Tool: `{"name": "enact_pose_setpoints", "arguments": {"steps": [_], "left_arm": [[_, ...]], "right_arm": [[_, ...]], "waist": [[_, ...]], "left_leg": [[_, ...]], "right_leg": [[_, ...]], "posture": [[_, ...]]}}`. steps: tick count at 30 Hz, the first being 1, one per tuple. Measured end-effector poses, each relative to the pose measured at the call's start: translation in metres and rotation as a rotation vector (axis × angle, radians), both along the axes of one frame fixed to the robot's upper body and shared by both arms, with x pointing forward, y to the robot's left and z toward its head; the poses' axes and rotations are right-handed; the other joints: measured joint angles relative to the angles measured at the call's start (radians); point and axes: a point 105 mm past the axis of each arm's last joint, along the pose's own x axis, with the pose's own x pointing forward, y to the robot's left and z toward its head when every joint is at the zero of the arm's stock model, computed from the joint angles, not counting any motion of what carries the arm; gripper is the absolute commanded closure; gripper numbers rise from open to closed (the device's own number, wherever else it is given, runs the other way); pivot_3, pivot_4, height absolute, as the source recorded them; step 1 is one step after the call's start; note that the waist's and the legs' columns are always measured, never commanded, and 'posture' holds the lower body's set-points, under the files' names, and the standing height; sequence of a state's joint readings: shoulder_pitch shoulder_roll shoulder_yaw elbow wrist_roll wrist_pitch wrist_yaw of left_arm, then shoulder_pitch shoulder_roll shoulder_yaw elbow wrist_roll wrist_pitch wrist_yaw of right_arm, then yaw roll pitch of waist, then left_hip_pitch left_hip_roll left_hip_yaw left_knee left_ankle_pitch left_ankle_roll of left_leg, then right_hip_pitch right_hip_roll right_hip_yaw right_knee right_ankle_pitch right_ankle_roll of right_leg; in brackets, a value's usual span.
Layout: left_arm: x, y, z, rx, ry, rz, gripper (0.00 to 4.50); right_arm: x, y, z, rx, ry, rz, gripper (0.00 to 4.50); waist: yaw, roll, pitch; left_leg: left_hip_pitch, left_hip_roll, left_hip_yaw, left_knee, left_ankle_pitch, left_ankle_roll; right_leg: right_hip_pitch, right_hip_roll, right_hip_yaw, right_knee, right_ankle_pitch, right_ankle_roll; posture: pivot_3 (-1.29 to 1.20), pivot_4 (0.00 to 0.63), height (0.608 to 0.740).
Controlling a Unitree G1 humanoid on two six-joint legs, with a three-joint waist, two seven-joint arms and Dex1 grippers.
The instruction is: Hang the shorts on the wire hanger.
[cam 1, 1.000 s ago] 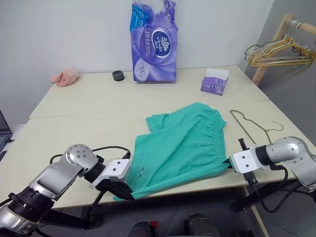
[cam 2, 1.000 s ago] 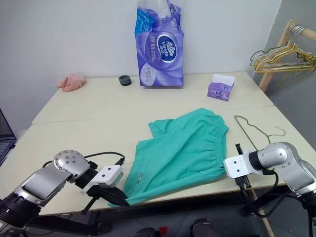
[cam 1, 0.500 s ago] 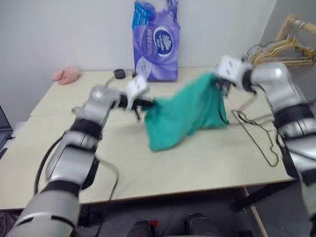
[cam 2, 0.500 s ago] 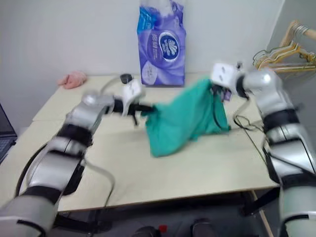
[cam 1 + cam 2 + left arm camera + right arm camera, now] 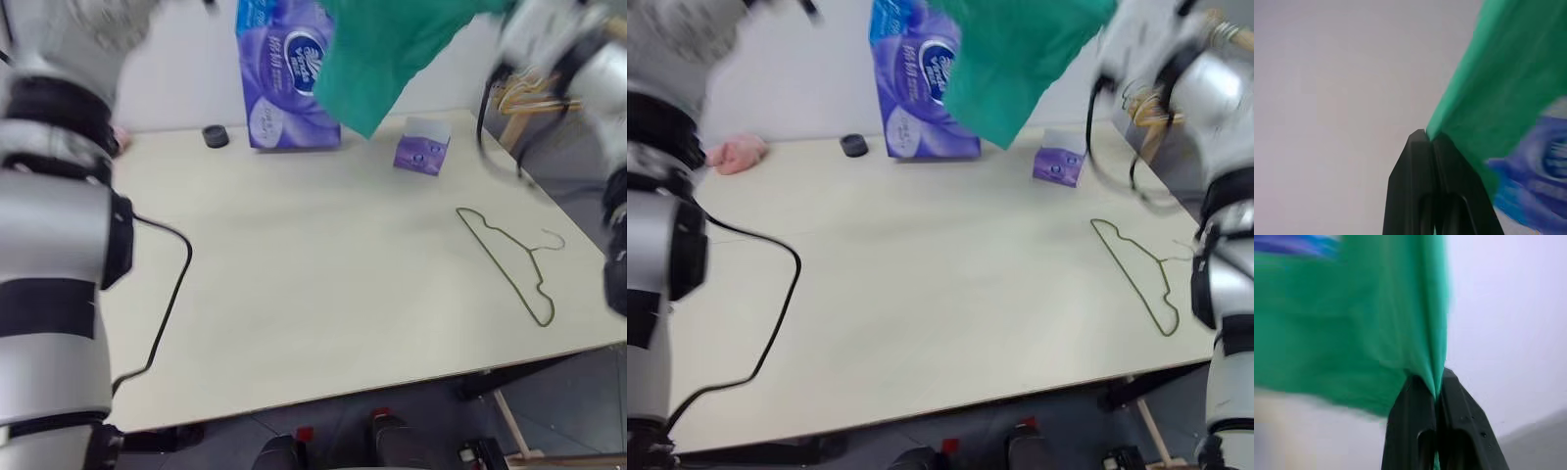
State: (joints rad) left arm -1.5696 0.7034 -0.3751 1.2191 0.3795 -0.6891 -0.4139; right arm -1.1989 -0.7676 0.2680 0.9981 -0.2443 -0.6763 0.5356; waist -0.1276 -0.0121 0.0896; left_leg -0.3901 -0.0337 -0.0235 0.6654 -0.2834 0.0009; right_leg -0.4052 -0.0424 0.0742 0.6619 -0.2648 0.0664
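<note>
The shorts point(image 5: 392, 49) are held aloft, clamped in both the left gripper point(image 5: 1426, 134) and right gripper point(image 5: 1436, 384). Next, lowering them flat onto the front middle of the table seems called for.

The shorts point(image 5: 392, 54) hang in the air above the far part of the table point(image 5: 323, 284), touching nothing on it, pinched at 1 edge by the left gripper point(image 5: 1427, 137) and at another by the right gripper point(image 5: 1436, 389). The wire hanger point(image 5: 509, 259) lies flat on the table near its right edge, in front of the tissue box point(image 5: 421, 152). Along the far edge, from left to right, stand the fluffy cloth point(image 5: 737, 154), the small round object point(image 5: 215, 136) and the tissue pack point(image 5: 279, 83), which is behind the shorts; the hanger rack point(image 5: 1176, 98) stands beyond the far right corner.
</note>
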Motion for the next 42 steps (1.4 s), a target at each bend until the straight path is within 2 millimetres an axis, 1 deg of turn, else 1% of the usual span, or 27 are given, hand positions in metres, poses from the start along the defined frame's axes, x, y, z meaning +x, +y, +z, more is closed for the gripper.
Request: {"name": "enact_pose_setpoints", "arguments": {"steps": [1,2,3,4,5,6,7,8,9,10,12,13,14,16,18,20,24,28,32,35,38,42], "left_arm": [[0.005,0.004,-0.040,0.041,0.165,-0.021,4.50],[0.006,0.007,-0.074,0.056,0.313,-0.051,4.50],[0.004,0.013,-0.107,0.066,0.453,-0.069,4.50],[-0.015,0.017,-0.155,0.084,0.661,-0.133,4.50],[-0.041,0.023,-0.201,0.125,0.862,-0.187,4.50],[-0.071,0.028,-0.247,0.149,1.080,-0.232,4.50],[-0.102,0.024,-0.281,0.173,1.259,-0.291,4.50],[-0.122,0.018,-0.298,0.199,1.367,-0.336,4.50],[-0.138,0.010,-0.303,0.219,1.439,-0.383,4.50],[-0.147,0.008,-0.297,0.252,1.454,-0.393,4.50],[-0.160,0.016,-0.286,0.284,1.469,-0.385,4.50],[-0.171,0.020,-0.285,0.293,1.502,-0.384,4.50],[-0.184,0.020,-0.289,0.308,1.554,-0.403,4.50],[-0.206,0.017,-0.298,0.300,1.672,-0.451,4.50],[-0.218,0.017,-0.300,0.296,1.744,-0.466,4.50],[-0.225,0.018,-0.295,0.308,1.786,-0.469,4.50],[-0.231,0.019,-0.289,0.319,1.814,-0.476,4.50],[-0.227,0.021,-0.287,0.330,1.794,-0.468,4.50],[-0.221,0.022,-0.284,0.327,1.782,-0.458,4.50],[-0.221,0.020,-0.284,0.333,1.785,-0.470,4.50],[-0.225,0.018,-0.287,0.332,1.809,-0.493,4.50],[-0.232,0.017,-0.287,0.347,1.831,-0.513,4.50]], "right_arm": [[-0.006,0.000,-0.044,-0.033,0.146,0.039,4.48],[-0.016,0.002,-0.078,-0.063,0.258,0.078,4.48],[-0.026,0.002,-0.104,-0.096,0.351,0.105,4.48],[-0.043,0.004,-0.130,-0.125,0.451,0.141,4.48],[-0.059,0.000,-0.151,-0.154,0.538,0.152,4.48],[-0.071,-0.006,-0.170,-0.169,0.620,0.147,4.48],[-0.081,-0.006,-0.181,-0.178,0.672,0.155,4.48],[-0.085,-0.006,-0.186,-0.185,0.699,0.153,4.48],[-0.086,-0.006,-0.185,-0.194,0.711,0.148,4.48],[-0.088,-0.003,-0.179,-0.209,0.707,0.154,4.48],[-0.093,0.004,-0.169,-0.231,0.694,0.185,4.48],[-0.098,0.008,-0.168,-0.248,0.700,0.211,4.48],[-0.105,0.012,-0.171,-0.267,0.716,0.238,4.48],[-0.119,0.016,-0.178,-0.300,0.766,0.280,4.48],[-0.129,0.019,-0.182,-0.334,0.805,0.310,4.48],[-0.141,0.021,-0.183,-0.362,0.840,0.342,4.48],[-0.158,0.025,-0.191,-0.367,0.920,0.375,4.48],[-0.177,0.018,-0.197,-0.393,1.027,0.353,4.48],[-0.189,0.022,-0.198,-0.362,1.071,0.348,4.48],[-0.197,0.019,-0.200,-0.373,1.110,0.334,4.48],[-0.203,0.013,-0.202,-0.394,1.149,0.320,4.48],[-0.210,0.012,-0.203,-0.420,1.174,0.332,4.48]], "waist": [[-0.001,0.000,0.003],[-0.002,0.001,0.005],[-0.006,0.002,0.007],[-0.015,0.008,0.007],[-0.024,0.010,0.007],[-0.036,0.009,0.009],[-0.047,0.005,0.012],[-0.051,0.002,0.013],[-0.053,-0.001,0.015],[-0.051,-0.002,0.016],[-0.044,-0.001,0.015],[-0.042,0.000,0.014],[-0.036,0.000,0.014],[-0.022,-0.001,0.015],[-0.004,-0.003,0.016],[0.012,-0.003,0.017],[0.027,-0.004,0.017],[0.042,-0.004,0.017],[0.043,-0.004,0.017],[0.043,-0.004,0.017],[0.043,-0.005,0.018],[0.043,-0.005,0.018]], "left_leg": [[0.006,-0.002,0.000,0.001,0.001,0.002],[0.006,-0.005,-0.003,0.001,0.004,0.007],[0.006,-0.005,-0.004,0.005,0.005,0.008],[0.005,-0.005,-0.005,0.007,0.005,0.008],[0.006,-0.006,-0.005,0.010,0.005,0.008],[0.006,-0.006,-0.005,0.015,0.002,0.007],[0.003,-0.005,-0.005,0.015,0.002,0.007],[0.000,-0.004,-0.007,0.016,0.002,0.007],[-0.003,-0.004,-0.011,0.017,0.004,0.005],[-0.003,-0.004,-0.014,0.017,0.004,0.005],[0.006,-0.004,-0.015,0.015,0.004,0.005],[0.011,-0.004,-0.015,0.013,0.004,0.006],[0.017,-0.004,-0.016,0.013,0.003,0.006],[0.019,-0.004,-0.016,0.013,0.002,0.006],[0.019,-0.005,-0.017,0.013,0.002,0.006],[0.020,-0.005,-0.017,0.014,0.002,0.006],[0.024,-0.005,-0.016,0.014,0.002,0.006],[0.025,-0.005,-0.016,0.014,0.002,0.006],[0.025,-0.005,-0.016,0.014,0.002,0.006],[0.025,-0.005,-0.016,0.014,0.002,0.006],[0.025,-0.004,-0.016,0.014,0.002,0.006],[0.025,-0.004,-0.016,0.013,0.002,0.006]], "right_leg": [[0.006,-0.001,0.000,0.000,0.001,0.001],[0.007,-0.004,0.000,0.001,0.002,0.002],[0.007,-0.005,0.000,0.005,0.002,0.003],[0.006,-0.006,0.001,0.006,0.005,0.004],[0.006,-0.008,0.002,0.013,0.003,0.007],[0.004,-0.008,0.002,0.019,-0.001,0.007],[-0.002,-0.009,0.003,0.021,0.000,0.005],[-0.003,-0.010,0.001,0.021,0.001,0.004],[-0.004,-0.010,-0.002,0.021,0.003,0.002],[-0.004,-0.009,-0.004,0.020,0.004,0.002],[0.004,-0.008,-0.004,0.019,0.003,0.002],[0.009,-0.008,-0.005,0.018,0.001,0.002],[0.016,-0.006,-0.006,0.018,-0.002,0.002],[0.019,-0.006,-0.007,0.018,-0.004,0.001],[0.019,-0.006,-0.009,0.018,-0.004,0.001],[0.020,-0.006,-0.008,0.017,-0.004,0.001],[0.025,-0.007,-0.008,0.017,-0.004,0.001],[0.025,-0.007,-0.009,0.016,-0.005,0.000],[0.025,-0.006,-0.009,0.016,-0.007,0.002],[0.025,-0.006,-0.009,0.015,-0.008,0.004],[0.026,-0.007,-0.008,0.015,-0.008,0.004],[0.026,-0.006,-0.009,0.014,-0.008,0.004]], "posture": [[-0.10,0.081,0.740],[-0.10,0.085,0.740],[-0.09,0.083,0.740],[-0.09,0.084,0.740],[-0.09,0.084,0.740],[-0.09,0.084,0.740],[-0.09,0.084,0.740],[-0.09,0.084,0.740],[-0.09,0.084,0.740],[-0.10,0.081,0.740],[-0.10,0.081,0.740],[-0.10,0.081,0.740],[-0.10,0.082,0.740],[-0.10,0.082,0.740],[-0.10,0.082,0.740],[-0.10,0.082,0.740],[-0.11,0.085,0.740],[-0.11,0.086,0.740],[-0.12,0.085,0.740],[-0.13,0.085,0.740],[-0.13,0.085,0.740],[-0.13,0.086,0.740]]}}
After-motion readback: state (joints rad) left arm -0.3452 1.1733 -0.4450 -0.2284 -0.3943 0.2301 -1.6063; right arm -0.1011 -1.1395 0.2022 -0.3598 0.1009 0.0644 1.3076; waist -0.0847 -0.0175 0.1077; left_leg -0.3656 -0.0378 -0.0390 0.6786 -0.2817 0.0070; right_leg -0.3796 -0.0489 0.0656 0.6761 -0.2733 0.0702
